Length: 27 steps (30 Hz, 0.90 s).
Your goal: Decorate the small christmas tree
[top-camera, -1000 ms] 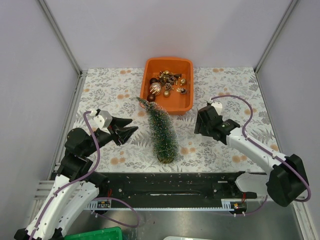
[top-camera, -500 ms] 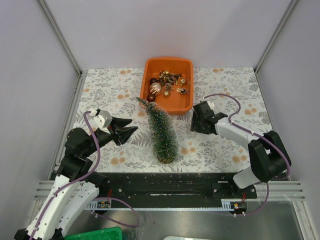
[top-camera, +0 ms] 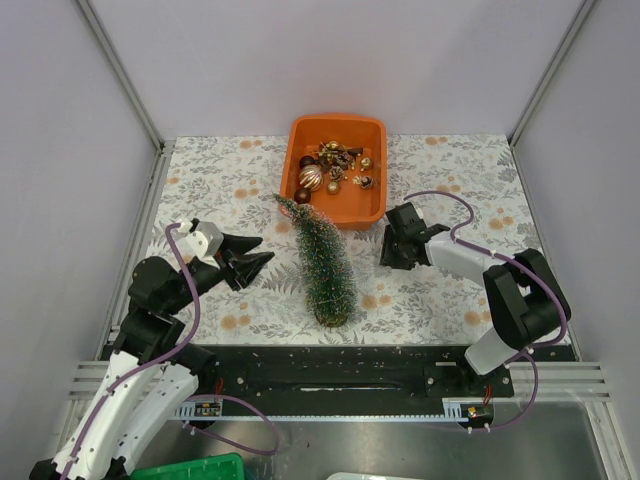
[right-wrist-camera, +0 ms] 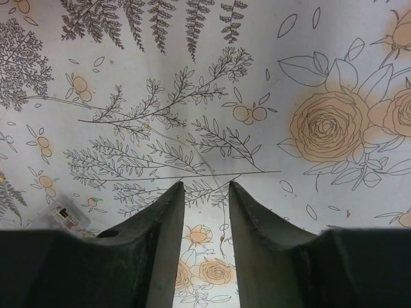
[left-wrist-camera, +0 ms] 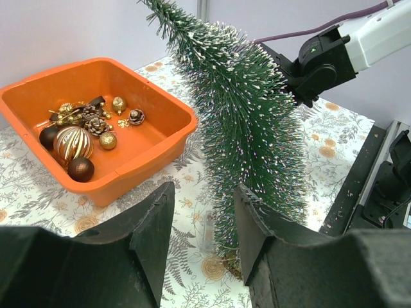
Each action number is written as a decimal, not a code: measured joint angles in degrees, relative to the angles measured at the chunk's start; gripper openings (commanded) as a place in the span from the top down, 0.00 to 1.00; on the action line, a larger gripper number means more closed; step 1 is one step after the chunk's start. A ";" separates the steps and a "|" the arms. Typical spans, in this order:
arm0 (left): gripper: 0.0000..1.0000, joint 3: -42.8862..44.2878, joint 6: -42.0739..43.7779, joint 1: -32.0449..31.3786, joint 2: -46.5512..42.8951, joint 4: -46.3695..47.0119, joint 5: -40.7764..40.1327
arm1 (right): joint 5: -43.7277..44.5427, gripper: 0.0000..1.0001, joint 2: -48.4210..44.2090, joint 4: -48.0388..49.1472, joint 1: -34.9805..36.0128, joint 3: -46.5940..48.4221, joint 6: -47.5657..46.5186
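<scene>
- The small christmas tree (top-camera: 326,262) stands on its round base in the middle of the counter (top-camera: 225,185), between the two arms. Its tip leans toward the orange tray (top-camera: 337,121), and it looks placed so that either arm can reach its branches
- No ornament shows on the tree in either view that catches it, so by my reading the decorating is not yet begun
- The ornaments (top-camera: 335,170) lie heaped in the tray just behind the tree. Among them are a gold-striped bauble (left-wrist-camera: 72,142), dark round balls and a little pinecone (left-wrist-camera: 135,116). Keeping them in the tray stops the round ones rolling off
- The left fingers (left-wrist-camera: 151,237) are about half spread and hold nothing. They are aimed at the lower part of the tree from its left and sit near it without touching, a stance that suits steadying the tree while the other arm works
- The right fingers (right-wrist-camera: 160,237) slant down at the flowered cloth to the right of the tree. The gap between them is narrow and a thin wire lies on the cloth there
- The right arm (top-camera: 470,262) sits near the tray's front corner, so a short reach would likely bring it over the ornaments
</scene>
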 measured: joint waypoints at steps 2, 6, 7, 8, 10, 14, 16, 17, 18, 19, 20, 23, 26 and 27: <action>0.54 0.00 0.02 0.09 -0.02 -0.02 -0.09 | -0.42 0.67 0.00 0.46 -0.13 0.00 -0.13; 0.54 0.00 0.22 0.17 -0.04 -0.02 -0.20 | -1.14 0.73 0.33 0.81 -0.42 0.00 -0.37; 0.54 0.00 0.22 0.17 -0.13 -0.07 -0.20 | -1.29 0.74 0.59 0.79 -0.48 0.00 -0.37; 0.55 0.00 0.24 0.17 -0.24 -0.07 -0.22 | -1.33 0.75 0.76 0.79 -0.50 0.00 -0.39; 0.54 0.00 0.31 0.17 -0.39 -0.07 -0.24 | -1.36 0.81 0.98 0.76 -0.61 0.00 -0.39; 0.54 0.00 0.37 0.26 -0.48 -0.09 -0.35 | -1.38 0.90 1.01 0.72 -0.79 0.00 -0.46; 0.55 0.00 0.39 0.26 -0.66 -0.11 -0.42 | -1.38 0.93 0.96 0.66 -0.79 0.00 -0.44; 0.55 0.00 0.39 0.28 -0.72 -0.13 -0.44 | -1.33 0.96 0.83 0.48 -0.79 0.00 -0.44; 0.55 0.00 0.39 0.28 -0.72 -0.13 -0.44 | -1.31 1.00 0.57 0.26 -0.79 0.00 -0.44; 0.55 0.00 0.39 0.33 -0.72 -0.13 -0.44 | -1.31 1.00 0.11 0.07 -0.79 -0.02 -0.44; 0.55 0.00 0.39 0.35 -0.72 -0.13 -0.44 | -1.29 1.00 -0.59 -0.13 -0.79 -0.07 -0.48; 0.55 0.00 0.39 0.37 -0.76 -0.13 -0.46 | -1.22 1.00 -3.69 -0.94 -0.79 -0.44 -0.46; 0.55 0.00 0.37 0.37 -1.09 -0.20 -0.46 | -1.18 1.00 -7.28 -2.29 -0.79 -0.59 -0.44; 0.55 0.00 0.37 0.37 -1.22 -0.20 -0.48 | -1.14 1.00 -8.55 -2.73 -0.79 -0.61 -0.46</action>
